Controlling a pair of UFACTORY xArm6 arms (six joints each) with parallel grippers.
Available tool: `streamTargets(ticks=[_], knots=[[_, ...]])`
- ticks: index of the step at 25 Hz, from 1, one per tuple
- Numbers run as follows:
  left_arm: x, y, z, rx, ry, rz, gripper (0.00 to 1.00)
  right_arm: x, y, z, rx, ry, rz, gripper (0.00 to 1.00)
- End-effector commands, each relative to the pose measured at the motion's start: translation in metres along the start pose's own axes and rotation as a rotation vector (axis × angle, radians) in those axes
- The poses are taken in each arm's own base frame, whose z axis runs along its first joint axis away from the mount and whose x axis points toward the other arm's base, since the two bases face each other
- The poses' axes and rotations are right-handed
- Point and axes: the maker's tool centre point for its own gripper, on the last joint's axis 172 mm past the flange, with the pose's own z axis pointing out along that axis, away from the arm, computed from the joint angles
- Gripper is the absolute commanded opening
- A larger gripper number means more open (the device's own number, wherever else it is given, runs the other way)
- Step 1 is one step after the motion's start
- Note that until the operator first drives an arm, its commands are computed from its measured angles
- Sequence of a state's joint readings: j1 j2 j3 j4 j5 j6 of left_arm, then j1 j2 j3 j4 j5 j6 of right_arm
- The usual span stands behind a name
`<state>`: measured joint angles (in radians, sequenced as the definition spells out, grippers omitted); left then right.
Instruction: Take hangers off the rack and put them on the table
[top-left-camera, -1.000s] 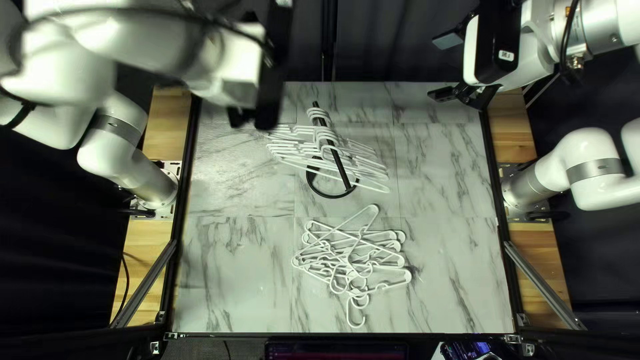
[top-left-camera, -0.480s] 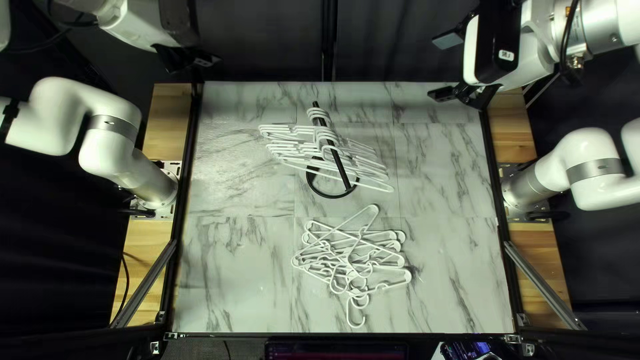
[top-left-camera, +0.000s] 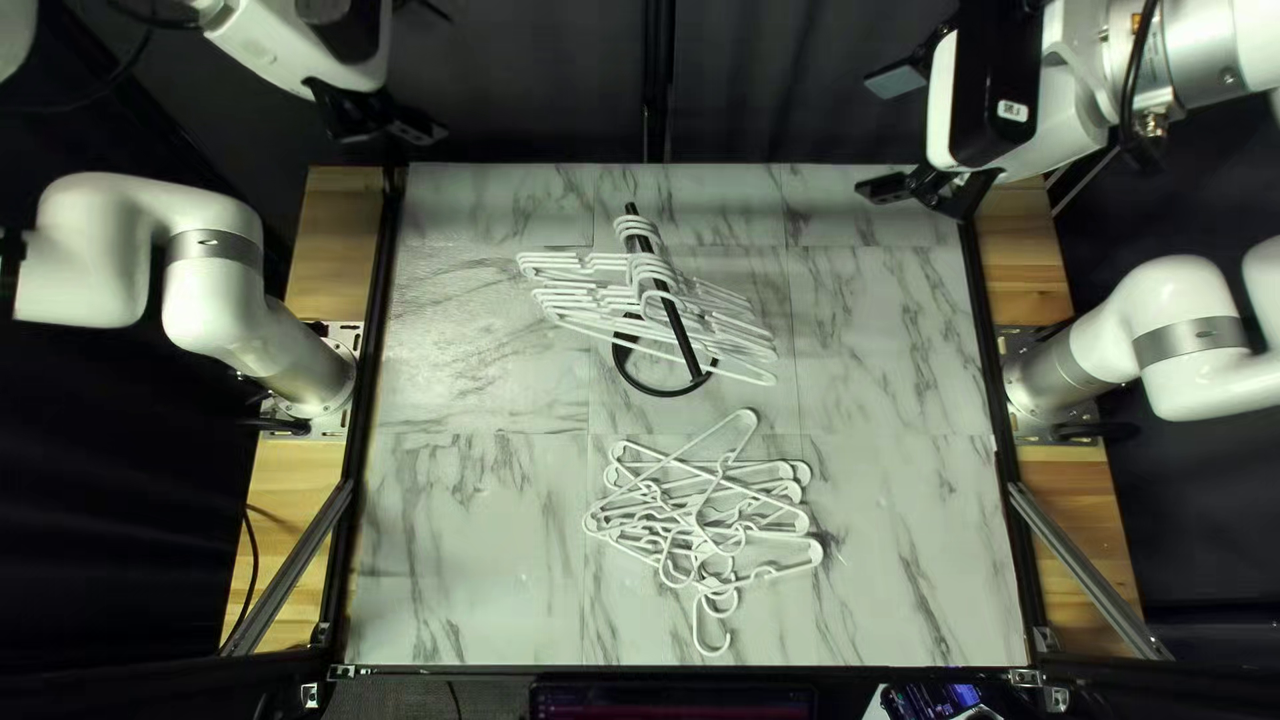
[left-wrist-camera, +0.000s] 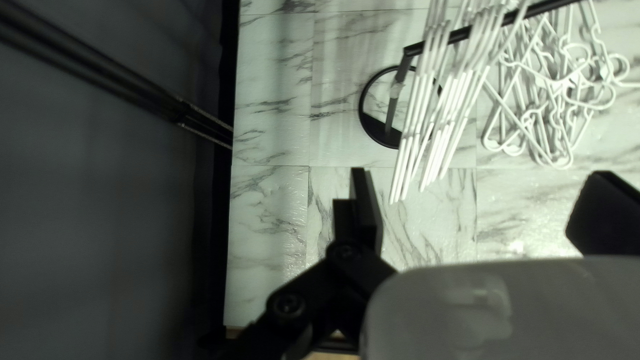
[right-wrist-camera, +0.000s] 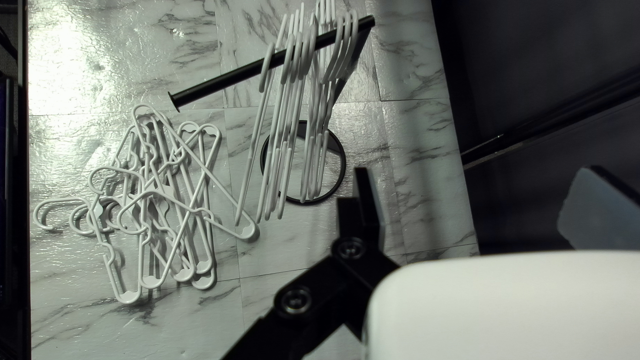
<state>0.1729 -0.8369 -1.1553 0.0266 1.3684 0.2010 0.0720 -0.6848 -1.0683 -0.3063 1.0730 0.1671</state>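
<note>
Several white hangers [top-left-camera: 640,296] hang from the black rack [top-left-camera: 678,334] in the upper middle of the table. Nearer the front edge lies a tangled pile of white hangers [top-left-camera: 707,514]. My left gripper [top-left-camera: 387,120] is raised beyond the table's far left corner; in its wrist view the left gripper [left-wrist-camera: 473,207] stands open and empty, the hanging hangers [left-wrist-camera: 443,100] beyond it. Over the far right corner is my right gripper [top-left-camera: 894,134], away from the rack. Its wrist view shows the right gripper [right-wrist-camera: 473,207] open too, nothing between its fingers.
Marble-patterned table [top-left-camera: 467,534] surface shows on both sides of the rack and pile. Metal rails [top-left-camera: 287,567] run along the left and right edges, and a dark curtain [top-left-camera: 534,80] hangs behind the far edge.
My left arm has swung from beside the rack back past the far left corner, uncovering the hangers' left ends. The right arm has stayed put; the hanging hangers swayed slightly.
</note>
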Motion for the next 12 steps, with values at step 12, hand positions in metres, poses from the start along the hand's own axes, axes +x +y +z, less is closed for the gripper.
streamTargets(ticks=[12], knots=[[0.02, 0.026, 0.029, 0.035, -0.036, 0.064, 1.0, 0.0, 0.0, 0.0, 0.0, 0.0, 0.0, 1.0]])
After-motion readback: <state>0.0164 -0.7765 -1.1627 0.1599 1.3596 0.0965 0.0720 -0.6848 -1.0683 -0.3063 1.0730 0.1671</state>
